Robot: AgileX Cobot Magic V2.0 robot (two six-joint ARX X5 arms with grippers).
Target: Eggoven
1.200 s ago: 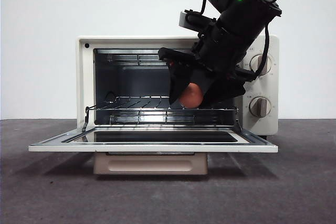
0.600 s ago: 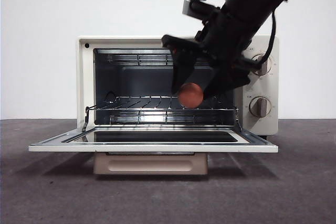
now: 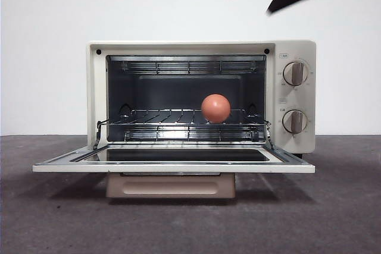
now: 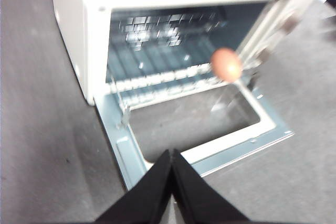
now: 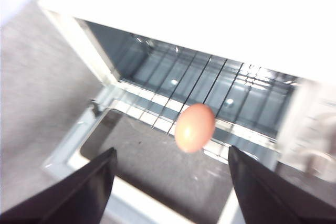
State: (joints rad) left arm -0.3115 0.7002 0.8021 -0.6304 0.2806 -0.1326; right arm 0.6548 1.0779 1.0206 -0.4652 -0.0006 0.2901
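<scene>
Right pincer (image 5: pixel 170 190) jaws spread, above egg (image 5: pixel 195 127) on oven rack (image 3: pixel 178 117).

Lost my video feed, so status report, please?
Right tool open, above the egg. Left tool shut, moving. Egg on oven rack, door open. Nothing in the way.

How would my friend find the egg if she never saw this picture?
Look for the cream toaster oven on the dark table, its glass door folded down open. Inside, on the wire rack, toward the side with the two knobs, sits the egg. It is the only round, reddish-brown thing there; everything around it is grey metal.
</scene>
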